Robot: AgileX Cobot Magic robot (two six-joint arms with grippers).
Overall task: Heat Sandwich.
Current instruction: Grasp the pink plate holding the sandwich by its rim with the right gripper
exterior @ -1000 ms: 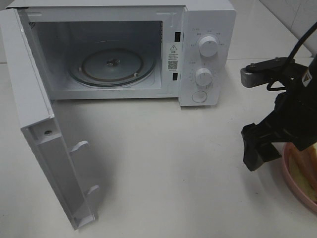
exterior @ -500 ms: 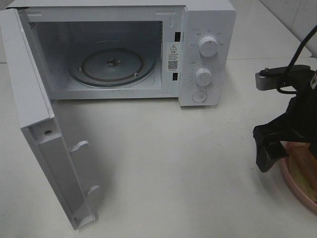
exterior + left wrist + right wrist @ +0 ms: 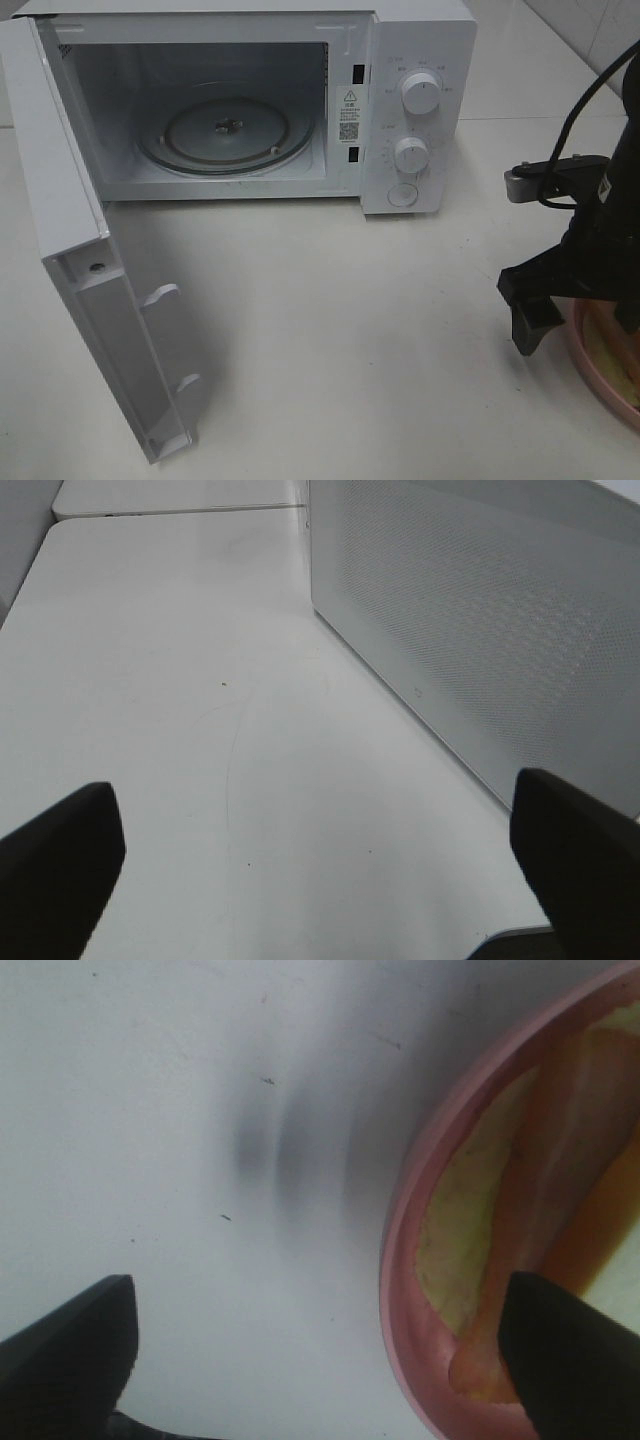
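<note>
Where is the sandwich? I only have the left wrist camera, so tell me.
Observer: The sandwich lies on a pink plate on the right side of the table, well apart from the microwave.
Operator: Report the microwave door.
Observer: The door stands wide open, and the glass turntable inside is bare.
Operator: Now give me the right gripper.
Observer: The right gripper is open and holds nothing. The plate's rim sits between its jaws.
</note>
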